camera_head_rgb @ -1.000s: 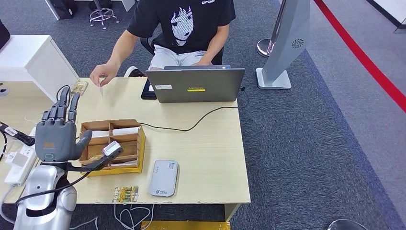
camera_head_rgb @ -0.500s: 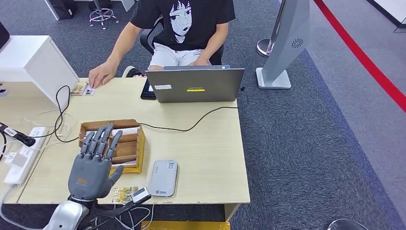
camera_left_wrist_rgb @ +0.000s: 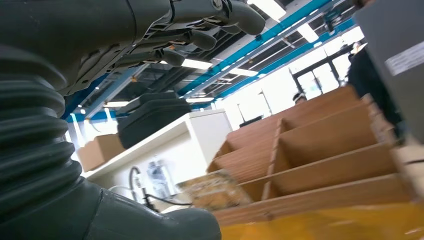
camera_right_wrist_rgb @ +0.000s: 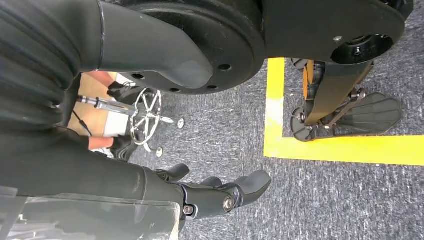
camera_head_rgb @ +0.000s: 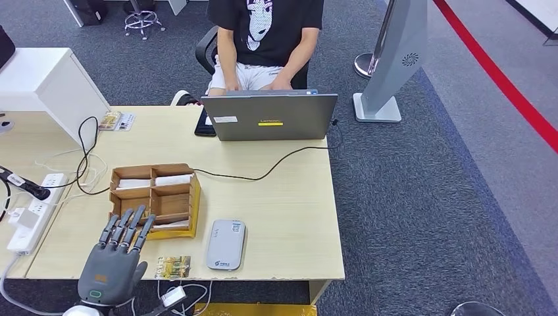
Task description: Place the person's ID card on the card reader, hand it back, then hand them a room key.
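My left hand (camera_head_rgb: 113, 263) hovers at the table's front edge, fingers spread and holding nothing; in the left wrist view its fingers (camera_left_wrist_rgb: 200, 27) stand apart from the thumb (camera_left_wrist_rgb: 150, 222). The grey card reader (camera_head_rgb: 225, 244) lies flat to its right with nothing on it. A gold-patterned card (camera_head_rgb: 173, 266) lies between hand and reader. A small white card (camera_head_rgb: 127, 121) and another gold card (camera_head_rgb: 109, 120) lie at the far left of the table. My right hand (camera_right_wrist_rgb: 220, 195) hangs over the floor, loosely extended and holding nothing.
A wooden compartment box (camera_head_rgb: 154, 196) holding cards stands just beyond my left hand. A grey laptop (camera_head_rgb: 270, 116) and its cable cross the far side; a person (camera_head_rgb: 263, 39) sits behind it. A power strip (camera_head_rgb: 29, 214) and cables lie at the left.
My left hand has dropped from above the box and drawn back to the table's front edge. The person set a card down at the far left and pulled their hand away.
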### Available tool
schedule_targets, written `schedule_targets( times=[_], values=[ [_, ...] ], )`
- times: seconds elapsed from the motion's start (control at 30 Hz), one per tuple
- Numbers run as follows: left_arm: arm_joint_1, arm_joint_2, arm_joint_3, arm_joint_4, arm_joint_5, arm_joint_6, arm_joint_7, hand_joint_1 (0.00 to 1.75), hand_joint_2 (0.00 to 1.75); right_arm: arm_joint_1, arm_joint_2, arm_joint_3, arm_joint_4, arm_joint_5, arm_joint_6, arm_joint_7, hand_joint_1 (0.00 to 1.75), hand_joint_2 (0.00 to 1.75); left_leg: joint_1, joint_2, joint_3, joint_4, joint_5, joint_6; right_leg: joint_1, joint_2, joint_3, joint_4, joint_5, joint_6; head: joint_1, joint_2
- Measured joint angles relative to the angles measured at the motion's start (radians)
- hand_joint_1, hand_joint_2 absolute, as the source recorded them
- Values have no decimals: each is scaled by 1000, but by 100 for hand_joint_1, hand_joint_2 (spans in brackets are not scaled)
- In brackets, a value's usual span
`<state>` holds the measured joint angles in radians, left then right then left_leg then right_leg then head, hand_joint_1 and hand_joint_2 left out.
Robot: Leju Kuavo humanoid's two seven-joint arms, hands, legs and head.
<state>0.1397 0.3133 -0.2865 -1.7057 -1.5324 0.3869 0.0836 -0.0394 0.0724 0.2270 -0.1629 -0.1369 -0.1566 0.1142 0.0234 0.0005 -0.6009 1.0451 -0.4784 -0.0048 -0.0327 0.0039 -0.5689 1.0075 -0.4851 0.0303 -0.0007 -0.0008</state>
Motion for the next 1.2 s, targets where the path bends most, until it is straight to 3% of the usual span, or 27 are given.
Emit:
schedule_targets(
  times=[0.2, 0.6, 0.7, 0.83, 1.0, 1.2],
  values=[
    [-10, 65, 0, 57, 0, 39, 59, 0, 175, 0, 0, 0, 0, 5, 7, 10, 0, 175, 0, 0, 0, 0, 0, 0, 0, 0, 0, 0, 0, 0, -1, 0],
    [-49, 36, 52, 179, 0, 98, -7, 0, 175, -1, 1, 0, 0, 21, 11, 19, 0, 175, 0, 0, 0, 0, 0, 0, 0, 0, 0, 0, 0, 0, -1, 0],
    [-60, -8, 95, 200, 1, 111, -85, 0, 175, -1, 1, 0, 0, 30, 13, 19, 0, 175, 0, 0, 0, 0, 0, 0, 0, 0, 0, 0, 0, 0, -1, 0],
    [-98, -110, 211, 235, 1, 110, -201, 0, 175, -1, 1, 3, 0, 42, 18, 19, 0, 175, 0, 0, 0, 0, 0, 0, 0, 0, 0, 0, 0, 0, -1, 0],
    [-126, -178, 286, 263, 1, 107, -222, 0, 175, -1, 1, 6, 0, 47, 19, 18, 0, 175, 0, 0, 0, 0, 0, 0, 0, 0, 0, 0, 0, 0, -1, 0],
    [-139, -229, 310, 286, 1, 106, -231, 0, 175, -2, 1, 7, 0, 50, 18, 13, 0, 175, 0, 0, 0, 0, 0, 0, 0, 0, 0, 0, 0, -1, -1, 0]
  ],
)
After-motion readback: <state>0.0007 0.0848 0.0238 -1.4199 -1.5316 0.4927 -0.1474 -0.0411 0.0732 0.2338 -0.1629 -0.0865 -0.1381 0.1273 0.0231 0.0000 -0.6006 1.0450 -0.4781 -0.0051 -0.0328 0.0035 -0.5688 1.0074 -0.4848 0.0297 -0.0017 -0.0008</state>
